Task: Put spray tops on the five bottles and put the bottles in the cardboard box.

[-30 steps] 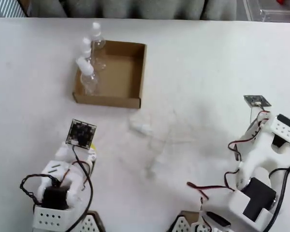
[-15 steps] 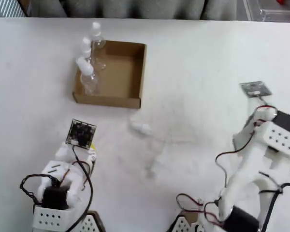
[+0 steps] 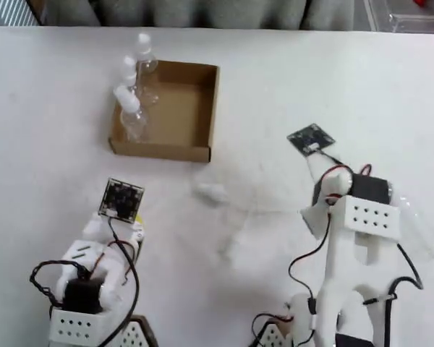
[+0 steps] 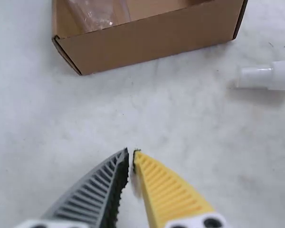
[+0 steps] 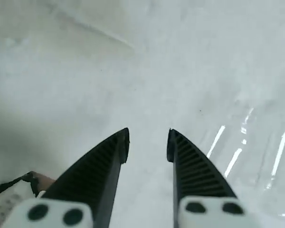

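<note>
Right gripper (image 5: 147, 140): ribbed, tapered black jaws apart

Off-task surroundings: table top and far-edge clutter.
Directly under the left gripper (image 4: 131, 156) and the right gripper (image 5: 147, 140): white table (image 3: 311, 65), matte, faintly scuffed. Well beyond both, along the table's far edge: grey backdrop (image 3: 202, 11), hanging in folds. Far beyond the right gripper: clear plastic container (image 3: 405, 16), red bit (image 3: 420, 3) at its upper edge. Far beyond the left gripper: pale slatted patch (image 3: 7, 11).
</note>
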